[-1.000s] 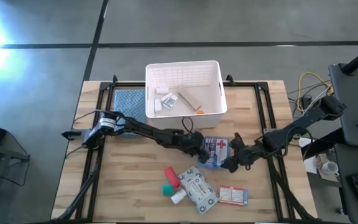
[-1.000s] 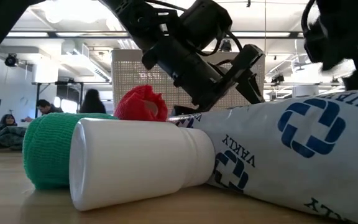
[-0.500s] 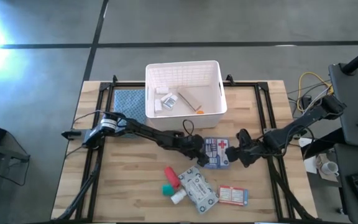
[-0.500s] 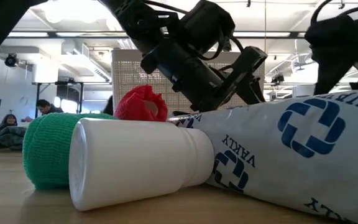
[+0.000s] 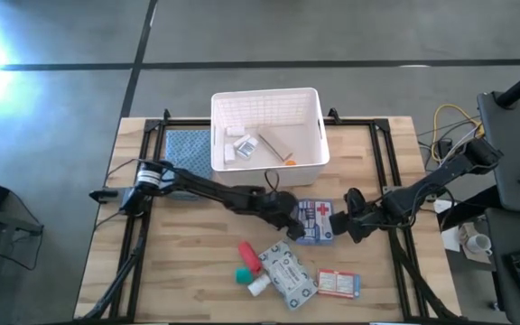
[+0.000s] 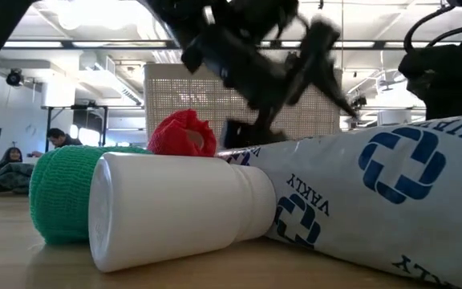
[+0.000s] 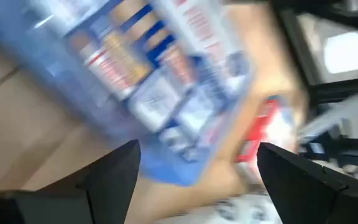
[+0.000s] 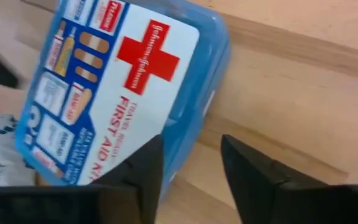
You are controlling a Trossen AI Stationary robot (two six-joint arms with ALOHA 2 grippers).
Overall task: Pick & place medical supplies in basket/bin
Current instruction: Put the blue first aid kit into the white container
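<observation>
A blue first-aid box (image 5: pixel 312 221) with a red cross on its lid (image 8: pixel 148 56) lies at mid-table, in front of the white basket (image 5: pixel 319 135). My right gripper (image 5: pixel 335 226) is at the box's right end, closing on it (image 8: pixel 191 149). At the box's left end my left gripper (image 5: pixel 291 219) is open, its fingers (image 7: pixel 110 180) wide apart with the blurred box ahead of them. Near the front edge lie a red roll (image 5: pixel 249 257), a green roll (image 5: pixel 242 273), a white bottle (image 5: pixel 258 286), a grey-white packet (image 5: pixel 289 273) and a white-red box (image 5: pixel 338 283). My right gripper has the box's right-hand edge (image 8: pixel 194 134) between its two fingers. One finger (image 8: pixel 138 165) lies over the lid and the other (image 8: pixel 253 171) stands beside the side wall. The fingers come in low from the table's right. The box lies lid up.
The basket holds several white items and a tan one (image 5: pixel 273 143). A blue patterned cloth (image 5: pixel 188 149) lies left of it. In the low view the white bottle (image 6: pixel 175 209), the green roll (image 6: pixel 58 197) and the packet (image 6: pixel 375 193) fill the foreground. People sit far behind the table.
My right gripper has moved across and down onto the box's right end, and is still closing. My left gripper has risen at the box's left end and is in motion, blurred in the low view and its own wrist view.
</observation>
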